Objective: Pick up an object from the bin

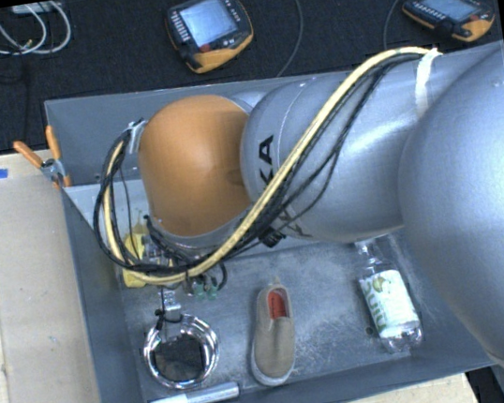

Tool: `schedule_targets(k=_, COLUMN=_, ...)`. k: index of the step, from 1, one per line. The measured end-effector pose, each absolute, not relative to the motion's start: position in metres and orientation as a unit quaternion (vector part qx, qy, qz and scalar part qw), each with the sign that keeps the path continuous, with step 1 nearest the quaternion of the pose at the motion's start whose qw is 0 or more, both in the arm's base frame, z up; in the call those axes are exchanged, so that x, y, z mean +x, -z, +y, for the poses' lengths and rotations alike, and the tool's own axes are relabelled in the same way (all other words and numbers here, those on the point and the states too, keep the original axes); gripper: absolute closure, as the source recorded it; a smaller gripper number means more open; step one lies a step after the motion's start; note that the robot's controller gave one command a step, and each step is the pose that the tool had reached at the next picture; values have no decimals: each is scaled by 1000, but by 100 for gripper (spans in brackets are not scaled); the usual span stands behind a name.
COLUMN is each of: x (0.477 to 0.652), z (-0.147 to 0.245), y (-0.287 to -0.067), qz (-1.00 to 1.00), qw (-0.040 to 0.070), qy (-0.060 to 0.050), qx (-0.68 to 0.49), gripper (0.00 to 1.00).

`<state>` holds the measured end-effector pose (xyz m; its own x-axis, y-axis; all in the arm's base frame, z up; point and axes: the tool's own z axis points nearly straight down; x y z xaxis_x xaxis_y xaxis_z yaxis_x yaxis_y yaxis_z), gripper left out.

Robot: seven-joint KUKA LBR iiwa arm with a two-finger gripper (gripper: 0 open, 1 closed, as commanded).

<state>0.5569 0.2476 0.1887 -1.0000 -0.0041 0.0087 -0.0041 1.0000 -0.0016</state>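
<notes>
- Arm enters from the right of frame; its orange cover [194, 167] sits over the upper-left part of the bin [108, 342], w/ black and yellow cables [317, 133] looped round it.
- Gripper [167, 299] pokes out below the cover, left of centre; mostly hidden, so can't tell if it's released or clenched, and nothing is seen held.
- Nearest obj: round metal-rimmed thing [181, 354] w/ a dark centre, lower left of bin, directly below the gripper in frame. Its small top loop is right at the gripper tip.
- White marker [193, 399] lies flat just below it, along the bin's bottom edge.
- Grey shoe-like thing [273, 335] w/ red inside, lower centre, apart from the ring.
- Clear bottle [389, 307] w/ green label, lower right, lying down.
- Yellow bit [134, 278] left of the wrist: poss. a loose obj, poss. cable.
</notes>
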Motion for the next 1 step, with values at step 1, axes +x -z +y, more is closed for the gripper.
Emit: schedule_targets(k=1, x=559, z=246, y=-194, qz=-1000, qw=1, qy=0, qx=0, gripper=0)
